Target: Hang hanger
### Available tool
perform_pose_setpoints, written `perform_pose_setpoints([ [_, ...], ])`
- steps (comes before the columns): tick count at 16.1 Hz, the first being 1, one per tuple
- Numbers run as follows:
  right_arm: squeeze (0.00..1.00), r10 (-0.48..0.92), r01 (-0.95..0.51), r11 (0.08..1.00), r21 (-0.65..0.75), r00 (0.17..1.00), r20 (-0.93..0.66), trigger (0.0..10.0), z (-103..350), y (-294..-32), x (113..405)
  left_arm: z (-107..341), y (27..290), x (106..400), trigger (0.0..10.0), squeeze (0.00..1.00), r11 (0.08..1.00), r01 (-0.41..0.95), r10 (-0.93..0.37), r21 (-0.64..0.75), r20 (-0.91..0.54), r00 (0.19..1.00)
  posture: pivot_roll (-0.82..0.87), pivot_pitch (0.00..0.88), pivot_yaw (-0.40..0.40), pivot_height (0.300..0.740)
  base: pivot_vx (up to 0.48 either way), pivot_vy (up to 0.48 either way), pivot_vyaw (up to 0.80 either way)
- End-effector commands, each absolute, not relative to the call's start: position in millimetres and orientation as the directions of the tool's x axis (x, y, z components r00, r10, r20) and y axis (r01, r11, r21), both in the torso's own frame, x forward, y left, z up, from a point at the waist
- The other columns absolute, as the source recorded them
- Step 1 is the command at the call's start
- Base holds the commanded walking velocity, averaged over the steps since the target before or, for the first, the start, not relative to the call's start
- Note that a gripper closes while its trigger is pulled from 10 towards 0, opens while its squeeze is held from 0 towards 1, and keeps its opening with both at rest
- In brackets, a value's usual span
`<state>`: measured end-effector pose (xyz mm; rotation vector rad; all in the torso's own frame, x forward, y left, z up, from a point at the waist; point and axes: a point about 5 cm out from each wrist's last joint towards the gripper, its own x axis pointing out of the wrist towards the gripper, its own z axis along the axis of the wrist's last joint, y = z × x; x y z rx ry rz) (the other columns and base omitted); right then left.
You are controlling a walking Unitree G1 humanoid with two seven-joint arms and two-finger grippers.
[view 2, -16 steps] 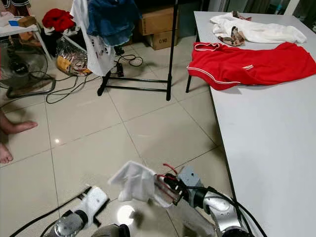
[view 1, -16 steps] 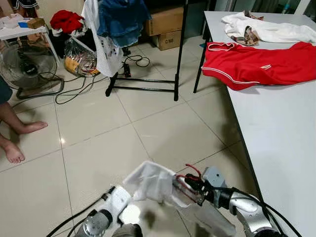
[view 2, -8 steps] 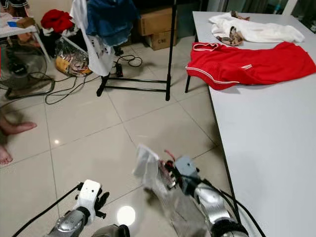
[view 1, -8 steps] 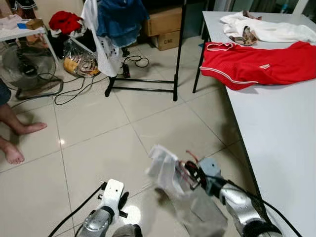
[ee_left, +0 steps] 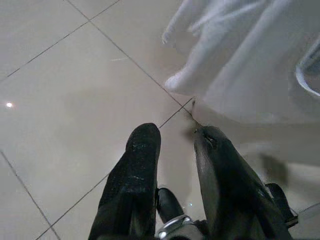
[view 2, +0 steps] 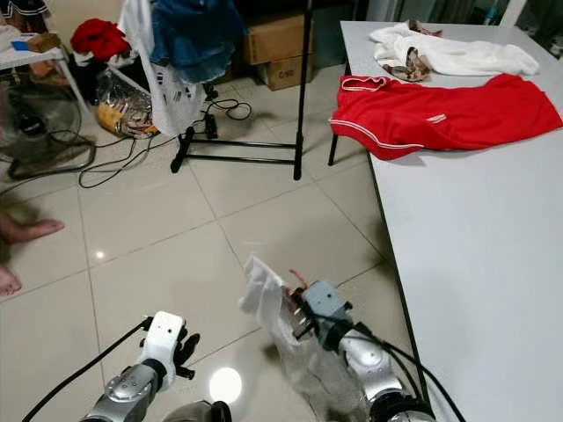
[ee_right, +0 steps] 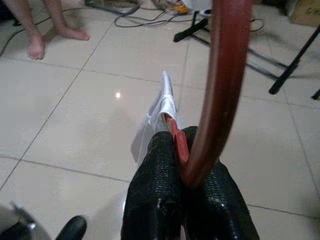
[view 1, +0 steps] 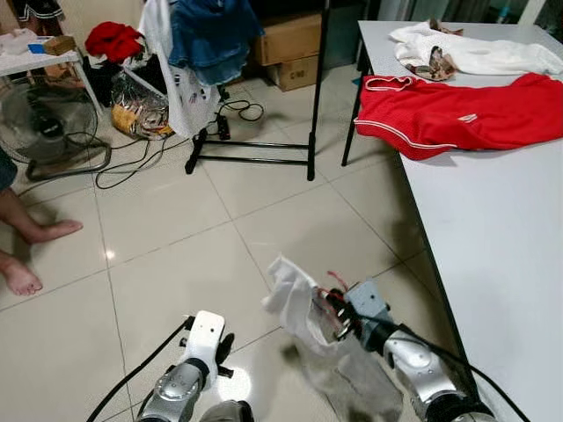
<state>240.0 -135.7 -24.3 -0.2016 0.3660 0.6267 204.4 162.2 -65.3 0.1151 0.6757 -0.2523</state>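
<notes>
Pale floor tiles point(view 1: 176, 237) run out ahead, cables trailing across them, and at the far end stands the black clothes rack point(view 1: 312, 88) with a blue garment point(view 1: 215, 35) and a white garment point(view 1: 176, 79) draped on it. To the right, the white desk point(view 1: 501, 246) carries a red shirt point(view 1: 457, 114) and, farther back, a white shirt point(view 1: 479, 53). A person's bare feet point(view 1: 35, 251) sit at the left edge, near a floor fan point(view 1: 44, 123).

Down near the robot, the right gripper point(ee_right: 187, 150) is clenched on the red hanger point(ee_right: 225, 85); the wrist view has the red bar pinched between the two black fingers. A white cloth point(view 1: 295, 294) hangs from that hanger, low over the tiles, just left of the desk's near edge and well apart from the rack.

The left gripper point(ee_left: 175, 145) hangs well above the floor, released, fingers parted and holding nothing, the white cloth close beyond its tips.

So this looks like the carry stage: hanger in hand, not yet on the rail. The next move calls for walking toward the far rack, lifting the right arm and getting the hook over the top bar. The bar itself is out of frame, so the height needed can't be judged. Watch that dangling cloth; it could drag or snag on the rack's base and cables.
</notes>
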Motion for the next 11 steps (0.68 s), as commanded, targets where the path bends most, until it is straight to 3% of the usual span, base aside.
perform_pose_setpoints([
  [1,0.0,0.576,-0.642,0.761,-0.097,0.736,-0.355,10.0,-17.6,-128.2,244.9,-66.1,165.3,203.6,10.0,0.0,0.966,0.258,-0.18,0.029,-0.641,0.746,-0.06,0.0,0.075,0.736,0.0,0.0,0.0],
  [4,0.0,0.587,-0.662,0.742,-0.104,0.718,-0.374,10.0,-18.8,-126.8,244.9,-67.9,162.1,199.9,10.0,0.0,0.953,0.301,-0.201,0.046,-0.646,0.736,-0.04,0.0,0.064,0.736,0.081,0.0,0.0],
  [11,0.0,0.605,-0.688,0.716,-0.12,0.696,-0.387,10.0,-18.6,-125.2,246.1,-68.7,166.6,197.0,10.0,0.0,0.958,0.281,-0.181,0.055,-0.644,0.743,-0.03,0.0,0.054,0.736,0.352,0.0,0.0],
])
